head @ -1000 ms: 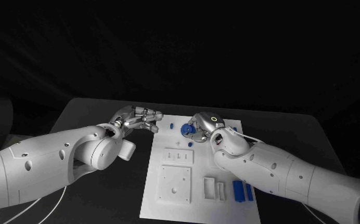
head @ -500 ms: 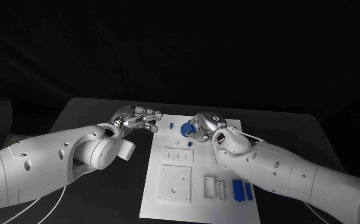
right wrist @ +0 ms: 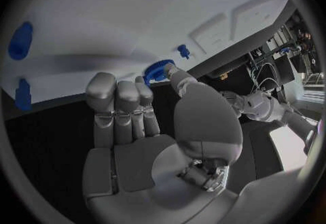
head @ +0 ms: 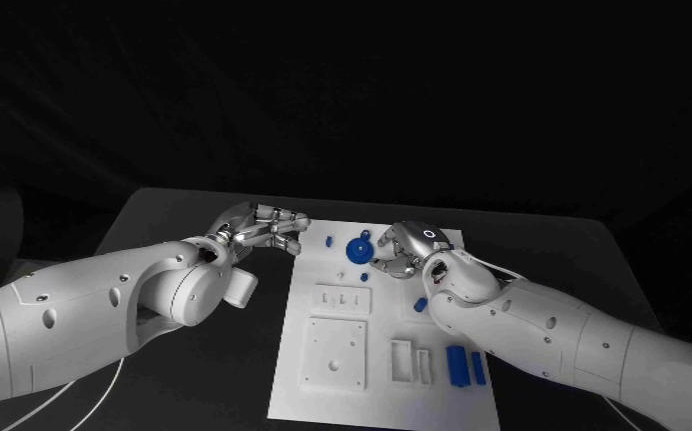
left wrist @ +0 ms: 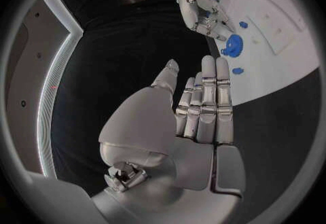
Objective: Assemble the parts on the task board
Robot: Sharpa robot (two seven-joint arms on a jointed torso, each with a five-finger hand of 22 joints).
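**Blue gear sits on the board, both hands up at the far end**

White board (head: 335, 383) lies lengthwise in the middle of the black table (head: 188, 213), and the action is all at its far end. A blue gear (head: 359, 248) sits flat on the board there, and from the head camera the right hand (head: 411, 247) is right beside it. Its fingertips look like they're at the gear's edge. The right wrist camera shows those fingers (right wrist: 117, 97) held together and curled with the gear (right wrist: 157, 70) just past their tips, but I can't tell whether anything is actually pinched or just touched.

The left hand (head: 264, 227) hovers over the table just off the board's left edge, holding nothing. In its own wrist camera the fingers (left wrist: 206, 105) are stretched out flat side by side, the thumb a little apart – released, basically.

Other blue bits on the board:
- a small peg (head: 327, 242) near the far edge, just left of the gear
- a tiny piece (head: 343, 275) on the near side of the gear
- another small one (head: 420, 303) close by the right forearm
- two blue bars (head: 464, 365) side by side near the right edge, closer to the robot

Raised white blocks with cutouts – one big square plate (head: 336, 354), a smaller one (head: 345, 299) beyond it – fill the board's middle.
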